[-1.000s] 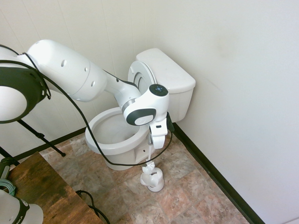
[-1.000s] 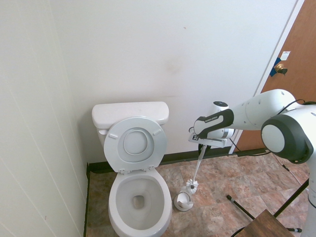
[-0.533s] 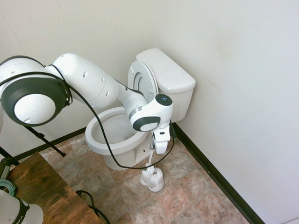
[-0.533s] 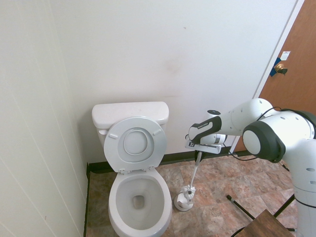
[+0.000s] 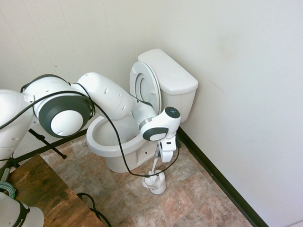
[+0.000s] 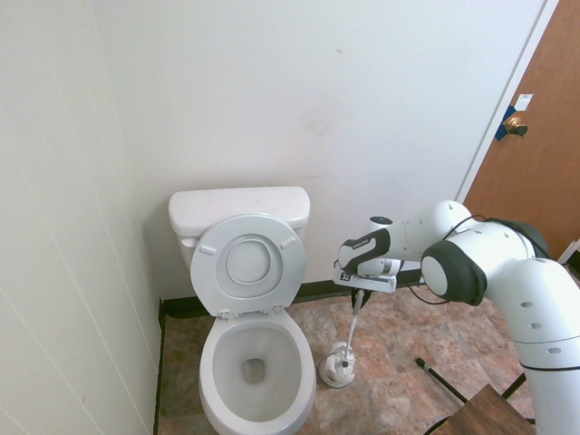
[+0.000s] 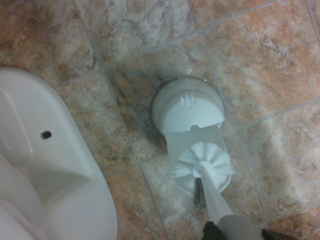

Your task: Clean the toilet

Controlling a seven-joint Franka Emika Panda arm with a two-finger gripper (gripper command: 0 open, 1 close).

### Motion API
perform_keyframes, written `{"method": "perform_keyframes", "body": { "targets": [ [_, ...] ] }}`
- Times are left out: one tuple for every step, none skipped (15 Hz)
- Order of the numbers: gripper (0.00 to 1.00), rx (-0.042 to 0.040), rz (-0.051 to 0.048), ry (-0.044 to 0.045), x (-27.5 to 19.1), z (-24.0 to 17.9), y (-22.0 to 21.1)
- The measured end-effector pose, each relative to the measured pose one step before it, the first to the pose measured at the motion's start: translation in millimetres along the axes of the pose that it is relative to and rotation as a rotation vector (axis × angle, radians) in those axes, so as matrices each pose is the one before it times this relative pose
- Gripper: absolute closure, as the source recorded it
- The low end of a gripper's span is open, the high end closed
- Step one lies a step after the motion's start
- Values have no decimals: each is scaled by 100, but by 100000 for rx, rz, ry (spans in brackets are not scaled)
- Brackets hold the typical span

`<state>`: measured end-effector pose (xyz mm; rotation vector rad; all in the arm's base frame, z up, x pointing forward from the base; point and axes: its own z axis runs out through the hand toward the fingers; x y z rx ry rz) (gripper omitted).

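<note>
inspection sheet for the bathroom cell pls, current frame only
Surface: tiled floor, bare around the holder.
Job's things: toilet, lid and seat up; toilet brush with head at the brush holder beside the bowl.
Clutter: wooden table corner.
Hand: hand shut on the brush handle, pointing down.
Cables: black cable looping along the arm.
Surroundings: white walls, black baseboard, brown door.

White walls, mottled brown tiles

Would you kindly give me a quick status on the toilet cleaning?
Gripper shut on brush, brush head at its holder. Toilet beside it, lid up. Nothing in the way.
</note>
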<state>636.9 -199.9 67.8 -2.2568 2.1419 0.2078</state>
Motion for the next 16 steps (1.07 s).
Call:
{"method": "perform_keyframes", "body": {
  "targets": [
    [100,-459,222,-393,267,560,-583],
    [100,-499,392,-417,391,521,-584],
    [100,-564,747,-501,464,477,-593],
    [100,-700,839,-574,481,570,-607],
    [100,-722,722,-546,445,703,-640],
    [100,-733,636,-456,334,812,-582],
    [100,-613,689,-367,248,769,-520],
    [100,-642,603,-167,231,774,-485],
    [100,-485,651,62,243,678,-489],
    [100,-449,748,259,292,510,-425],
    [100,-487,710,341,359,431,-361],
    [100,-558,638,168,417,302,-289],
    [100,-465,480,-152,331,209,-247],
    [100,-292,264,-327,259,131,-243],
    [100,-400,-62,-353,170,157,-201],
    [100,-81,-310,277,111,112,-116]
  ]
}}
